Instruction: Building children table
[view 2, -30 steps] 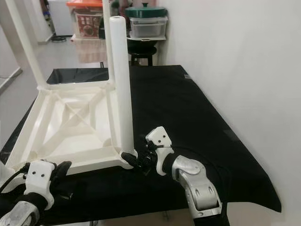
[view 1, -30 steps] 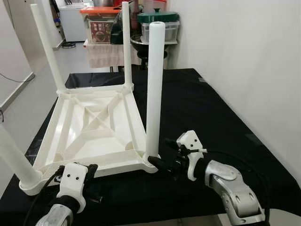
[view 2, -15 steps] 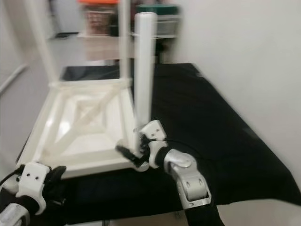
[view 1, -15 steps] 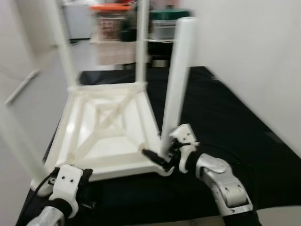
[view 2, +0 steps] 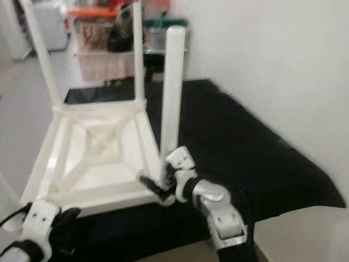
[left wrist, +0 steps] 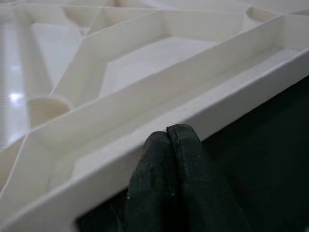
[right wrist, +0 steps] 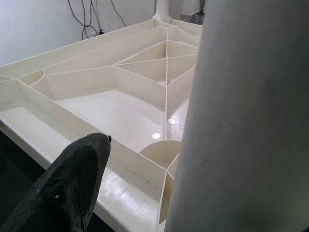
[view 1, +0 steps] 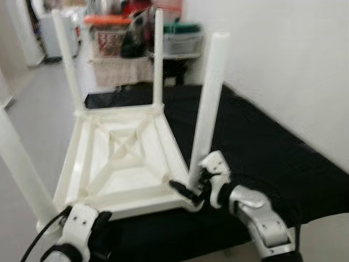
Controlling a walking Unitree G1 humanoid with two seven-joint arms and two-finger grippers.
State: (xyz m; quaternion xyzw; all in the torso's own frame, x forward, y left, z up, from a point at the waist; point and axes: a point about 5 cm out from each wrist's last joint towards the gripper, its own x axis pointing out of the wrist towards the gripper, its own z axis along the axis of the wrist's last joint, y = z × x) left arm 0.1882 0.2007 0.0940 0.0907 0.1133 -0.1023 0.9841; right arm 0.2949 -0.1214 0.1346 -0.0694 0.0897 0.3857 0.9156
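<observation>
Tabletop [view 1: 256, 147]: a black-covered tabletop against a white wall carries the whole job.
Children's table [view 1: 122, 164]: the white plastic children's table lies upside down on the black cover, ribbed underside up, with four legs standing in its corner sockets.
Near leg [view 1: 208, 103]: the leg at the robot's near right corner rises upright from its socket, the focus of the work.
Right gripper [view 1: 190, 191]: its black fingers stand apart on either side of the base of that leg, at the socket.
Left gripper [left wrist: 169, 145]: fingers pressed together, tips against the near outer rim of the frame, holding nothing.
Step in hand: seating the last leg appears to be under way; the frame looks otherwise assembled.
Next move: likely a firm press or twist at the socket while the rim is steadied, then turning the piece upright.
</observation>
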